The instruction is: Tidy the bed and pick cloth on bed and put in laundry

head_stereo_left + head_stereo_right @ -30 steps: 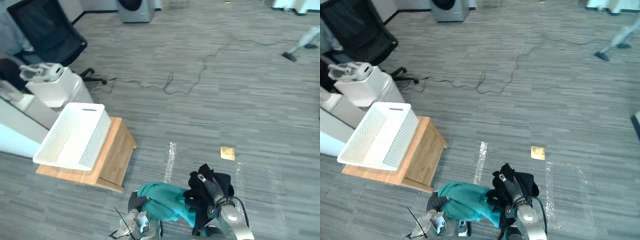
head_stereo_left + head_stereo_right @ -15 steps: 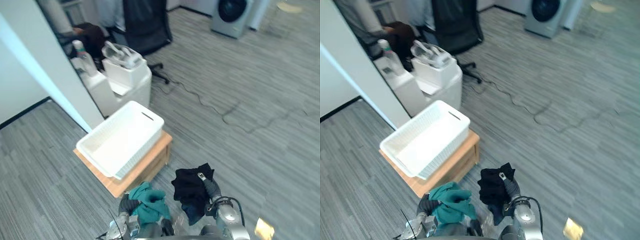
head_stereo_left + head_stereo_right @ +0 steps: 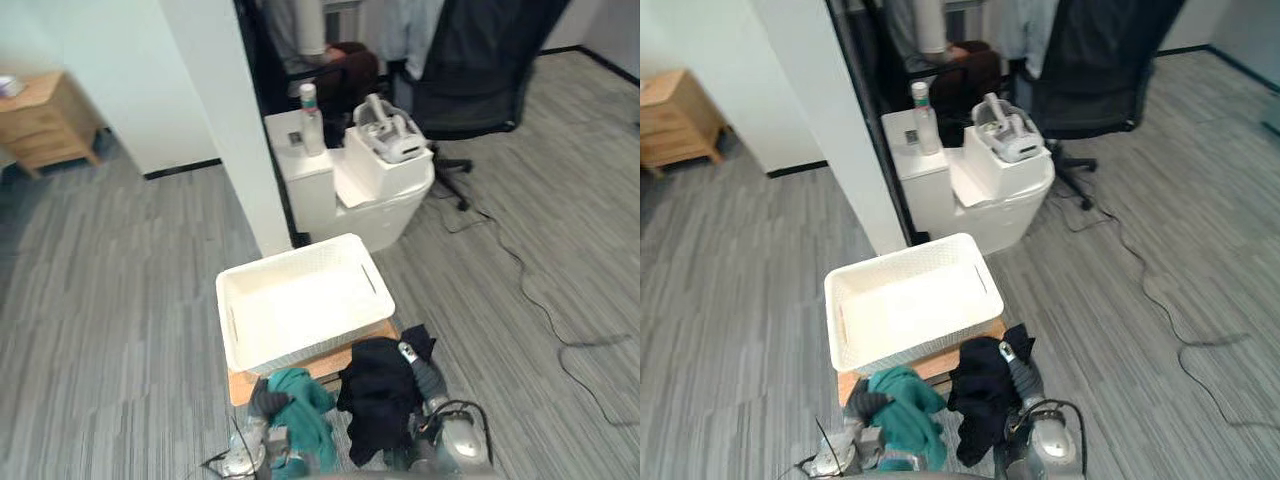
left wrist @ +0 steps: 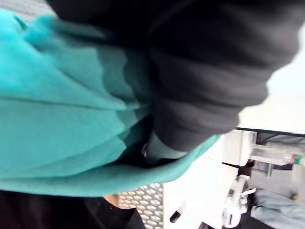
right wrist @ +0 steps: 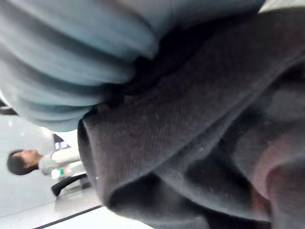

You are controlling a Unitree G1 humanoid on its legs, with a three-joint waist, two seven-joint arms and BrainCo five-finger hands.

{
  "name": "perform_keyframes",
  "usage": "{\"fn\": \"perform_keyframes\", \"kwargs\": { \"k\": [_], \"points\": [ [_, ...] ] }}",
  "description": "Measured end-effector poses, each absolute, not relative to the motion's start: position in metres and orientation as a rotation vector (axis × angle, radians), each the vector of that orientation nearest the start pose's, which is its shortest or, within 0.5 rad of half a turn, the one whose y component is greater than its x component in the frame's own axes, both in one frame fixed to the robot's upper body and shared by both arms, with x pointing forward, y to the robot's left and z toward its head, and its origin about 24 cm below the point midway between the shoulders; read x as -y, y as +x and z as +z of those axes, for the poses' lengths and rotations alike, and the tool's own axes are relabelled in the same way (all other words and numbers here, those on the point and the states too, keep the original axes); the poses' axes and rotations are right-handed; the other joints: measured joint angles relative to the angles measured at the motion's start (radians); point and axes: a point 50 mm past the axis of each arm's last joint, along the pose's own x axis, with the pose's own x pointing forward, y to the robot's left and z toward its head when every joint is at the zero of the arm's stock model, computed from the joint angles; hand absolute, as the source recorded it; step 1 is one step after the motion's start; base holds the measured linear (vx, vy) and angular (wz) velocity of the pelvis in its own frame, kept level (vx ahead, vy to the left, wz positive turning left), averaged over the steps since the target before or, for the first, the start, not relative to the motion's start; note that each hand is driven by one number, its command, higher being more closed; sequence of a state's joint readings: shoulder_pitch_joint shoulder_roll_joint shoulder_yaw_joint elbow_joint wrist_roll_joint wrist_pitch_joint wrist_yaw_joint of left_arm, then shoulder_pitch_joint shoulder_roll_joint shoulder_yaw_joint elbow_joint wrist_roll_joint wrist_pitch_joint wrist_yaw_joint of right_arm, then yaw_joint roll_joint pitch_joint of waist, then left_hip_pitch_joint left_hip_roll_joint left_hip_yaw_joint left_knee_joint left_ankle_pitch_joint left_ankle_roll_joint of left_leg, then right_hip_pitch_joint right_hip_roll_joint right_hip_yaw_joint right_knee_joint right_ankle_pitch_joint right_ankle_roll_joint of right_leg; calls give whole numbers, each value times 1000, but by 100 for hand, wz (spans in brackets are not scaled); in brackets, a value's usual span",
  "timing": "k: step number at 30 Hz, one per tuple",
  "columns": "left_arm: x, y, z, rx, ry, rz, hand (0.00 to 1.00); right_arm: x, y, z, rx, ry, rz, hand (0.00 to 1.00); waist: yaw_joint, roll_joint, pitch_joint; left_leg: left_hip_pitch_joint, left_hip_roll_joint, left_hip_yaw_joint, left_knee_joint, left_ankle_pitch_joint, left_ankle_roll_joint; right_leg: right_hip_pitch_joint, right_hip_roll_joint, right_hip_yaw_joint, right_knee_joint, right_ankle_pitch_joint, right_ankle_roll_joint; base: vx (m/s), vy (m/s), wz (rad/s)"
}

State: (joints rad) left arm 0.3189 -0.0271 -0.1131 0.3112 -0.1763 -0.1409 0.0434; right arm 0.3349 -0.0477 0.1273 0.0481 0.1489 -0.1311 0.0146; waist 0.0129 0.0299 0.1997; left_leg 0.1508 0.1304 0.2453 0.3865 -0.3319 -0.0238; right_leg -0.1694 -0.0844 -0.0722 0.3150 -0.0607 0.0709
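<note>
A white laundry basket (image 3: 300, 312) stands empty on a low wooden stand (image 3: 238, 386), right in front of me. My left hand (image 3: 264, 400) is shut on a bunched teal cloth (image 3: 303, 424) at the basket's near edge. In the left wrist view the teal cloth (image 4: 57, 129) lies folded under the hand's dark cover (image 4: 205, 71). To its right, my right hand (image 3: 426, 380) is shut on a black cloth (image 3: 378, 398) that hangs in a heap by the stand's near right corner. The black cloth (image 5: 190, 143) also bulges close under the right wrist.
Behind the basket stands a white toilet (image 3: 395, 215) with a bottle (image 3: 309, 120) and a white device (image 3: 390, 140) on top. A white pillar (image 3: 220, 110) rises at its left. A black office chair (image 3: 470, 70) and a seated person (image 3: 300, 30) are further back. A wooden nightstand (image 3: 45, 125) is far left.
The camera has swung left: the basket now sits square in front of me, near both hands, and the pillar and nightstand have come into view. Both cloths stay held.
</note>
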Motion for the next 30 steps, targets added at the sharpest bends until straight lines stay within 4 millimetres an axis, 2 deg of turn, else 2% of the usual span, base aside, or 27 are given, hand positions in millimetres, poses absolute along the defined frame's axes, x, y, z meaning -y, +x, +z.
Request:
{"fn": "perform_keyframes", "kwargs": {
  "k": [2,3,4,5,6,8,9,12,13,15,16,18,21,25,30],
  "points": [
    [-137,153,-73,-463,-200,87,100,153,172,-7,-167,113,-9,100,1,-14,1,-10,47,140,94,38,9,66,-14,-41,-47,1,1,32,-159,71],
    [-140,149,-73,-466,-200,97,100,159,173,10,-94,103,-27,100,2,-25,-8,-14,78,256,137,70,15,101,-23,-53,-83,4,4,9,-67,32],
    [-141,145,-75,-479,-202,103,100,161,176,21,-36,92,-26,100,1,-28,-24,-14,83,305,124,80,14,113,-23,-56,-120,17,10,7,-42,19],
    [-141,142,-76,-487,-202,104,100,163,178,27,-7,82,-28,100,1,-28,-39,-14,78,312,95,80,13,113,-19,-59,-147,31,10,40,-5,6],
    [-143,140,-77,-493,-198,96,100,167,183,34,34,49,-30,100,-2,-13,-61,-14,67,312,45,80,13,117,-14,-64,-190,57,10,104,-1,5],
    [-142,141,-77,-490,-201,70,100,174,195,48,106,-2,-42,100,-6,-8,-67,-12,45,308,-47,82,7,121,-5,-75,-261,127,4,106,18,12],
    [-142,142,-77,-489,-196,54,100,181,203,57,146,-52,-52,100,-6,-15,-64,2,30,307,-100,94,-18,125,-7,-91,-290,151,-6,33,45,18],
    [-142,142,-77,-491,-194,28,100,188,217,74,217,-134,-39,100,-8,-16,-64,40,12,309,-165,101,-33,154,-7,-97,-310,164,-9,-3,82,10],
    [-141,142,-77,-492,-194,17,100,188,227,89,277,-178,-22,100,-8,-19,-67,60,-1,307,-200,103,-36,165,-10,-97,-321,171,0,-48,86,5],
    [-143,143,-76,-487,-197,-1,100,186,237,107,354,-197,-2,100,-7,-25,-68,59,-15,305,-232,103,-36,161,-15,-99,-341,192,7,-123,101,7],
    [-145,142,-76,-489,-187,-11,100,181,246,124,428,-197,14,100,-5,-38,-70,47,-31,305,-252,103,-36,154,-22,-98,-370,220,11,-230,123,5],
    [-152,138,-78,-506,-169,-21,100,171,256,143,503,-215,62,100,1,-56,-71,32,-46,302,-253,103,-35,148,-35,-98,-388,244,16,-233,96,6],
    [-152,132,-81,-531,-169,-29,100,159,264,154,547,-230,122,100,1,-65,-72,21,-49,289,-247,103,-34,148,-43,-107,-387,252,15,-166,38,12],
    [-149,133,-80,-530,-194,-39,100,151,289,154,513,-262,156,100,2,-81,-73,7,-49,274,-246,110,-23,145,-48,-121,-389,255,12,-135,10,12],
    [-146,141,-69,-471,-226,-66,100,150,315,152,454,-322,173,100,3,-81,-73,-44,-56,243,-235,117,-15,126,-60,-151,-410,273,14,-67,11,18]
  ]
}}
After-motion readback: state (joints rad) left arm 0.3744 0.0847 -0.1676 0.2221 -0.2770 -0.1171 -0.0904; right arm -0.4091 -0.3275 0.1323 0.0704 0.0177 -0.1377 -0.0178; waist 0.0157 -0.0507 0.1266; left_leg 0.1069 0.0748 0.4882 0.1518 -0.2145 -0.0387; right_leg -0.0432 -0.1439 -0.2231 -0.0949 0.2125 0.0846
